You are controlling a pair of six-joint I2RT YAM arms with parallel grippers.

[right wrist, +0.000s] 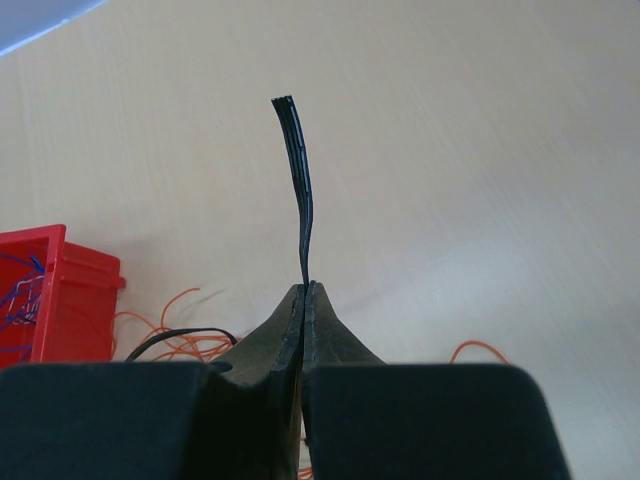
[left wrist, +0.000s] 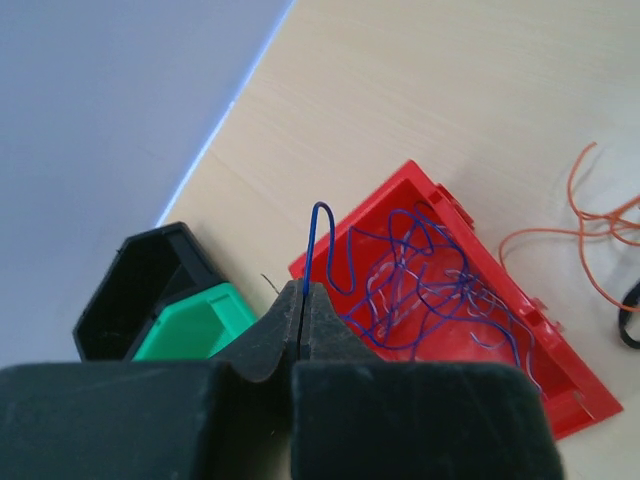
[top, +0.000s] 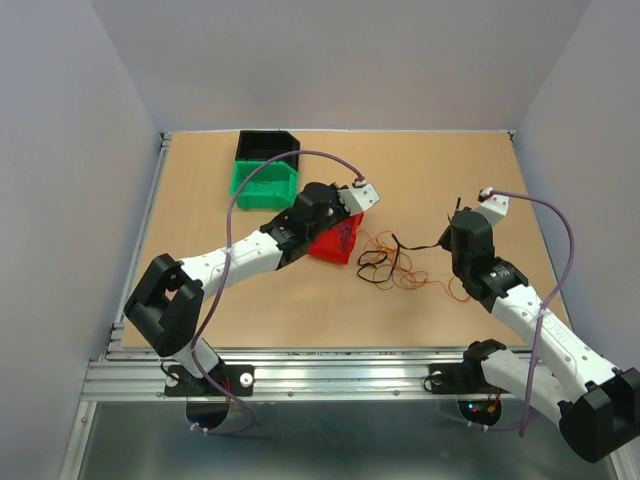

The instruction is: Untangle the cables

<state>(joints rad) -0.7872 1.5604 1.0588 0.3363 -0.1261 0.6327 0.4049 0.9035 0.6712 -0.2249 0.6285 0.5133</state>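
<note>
Off to the left of your left gripper (left wrist: 302, 292), a black bin (top: 265, 146) and a green bin (top: 262, 186) sit touching each other, the green one nearer the fingers. Your left gripper has its jaws pressed together on a blue strand (left wrist: 318, 235). The strand rises from between the fingertips, turns in a narrow hairpin, and drops back toward the red bin (left wrist: 560, 390).

That bin lies just ahead of the fingertips and to their right. The blue cables (left wrist: 425, 275) are heaped inside it in a loose scribble. From above, your gripper hangs over the bin's left side.

Between your two grippers, on the wooden table (top: 250, 300), the black cables (top: 374, 266) and orange cables (top: 408, 275) lie looped over one another in a low tangle. It sits just beside the red bin, on the bin's right. You cannot tell which strand crosses over which.

Your right gripper (right wrist: 305, 290) is also closed, clamped on a black strand (right wrist: 300, 170). A short end sticks out past the fingertips, bending slightly, and looks like several thin wires lying side by side. From above, a black line runs from the gripper's left side toward the tangle.

In the right wrist view, orange loops and one black loop show low to the left of the fingers. The red bin's corner is at the far left edge. A single orange arc lies just to the right of the fingers.
</note>
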